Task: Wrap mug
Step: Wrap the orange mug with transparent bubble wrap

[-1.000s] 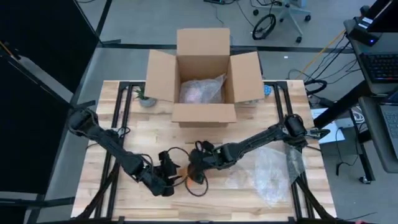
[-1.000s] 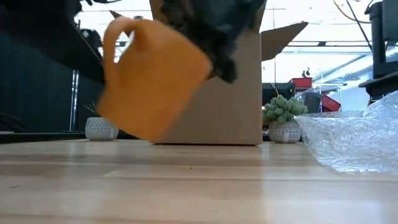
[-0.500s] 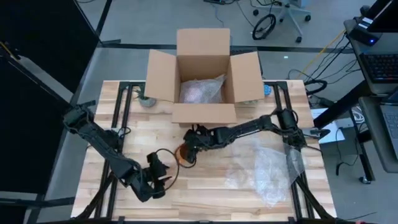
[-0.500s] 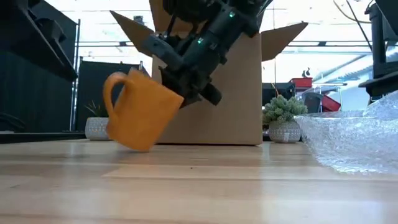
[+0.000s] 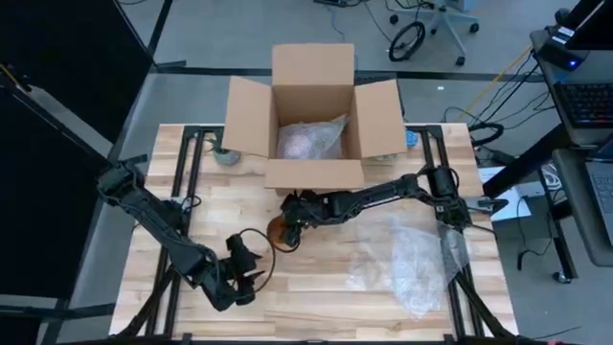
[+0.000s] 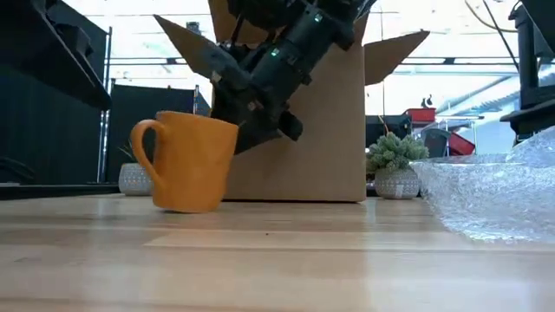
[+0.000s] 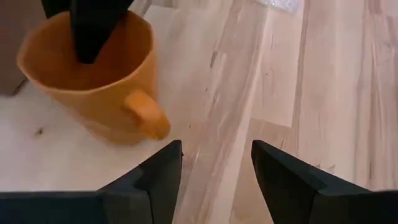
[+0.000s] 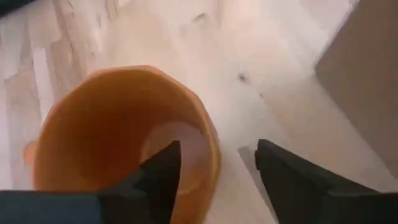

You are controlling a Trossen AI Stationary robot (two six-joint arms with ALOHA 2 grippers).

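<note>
An orange mug (image 6: pixel 186 165) stands upright on its base on the wooden table (image 5: pixel 316 297), in front of the cardboard box; its handle (image 7: pixel 146 115) points toward my left gripper. My right gripper (image 8: pixel 217 180) comes down over the mug's rim (image 8: pixel 211 155), open, with one finger inside the mug and one outside. The wall stands in the gap between them. My left gripper (image 5: pixel 251 271) is open and holds nothing, a little nearer the table's near-left than the mug (image 5: pixel 278 233). A sheet of clear bubble wrap (image 5: pixel 412 264) lies flat at the right.
An open cardboard box (image 5: pixel 314 115) with a wrapped bundle (image 5: pixel 308 139) inside stands at the far edge, just behind the mug. Small potted plants (image 6: pixel 395 165) (image 6: pixel 140 178) flank the box.
My right gripper carried the tilted mug toward the far edge and the box, lowering it. The mug was lifted and tipped, and now stands upright on the table. My left gripper drew back toward the near-left corner, then stayed still.
</note>
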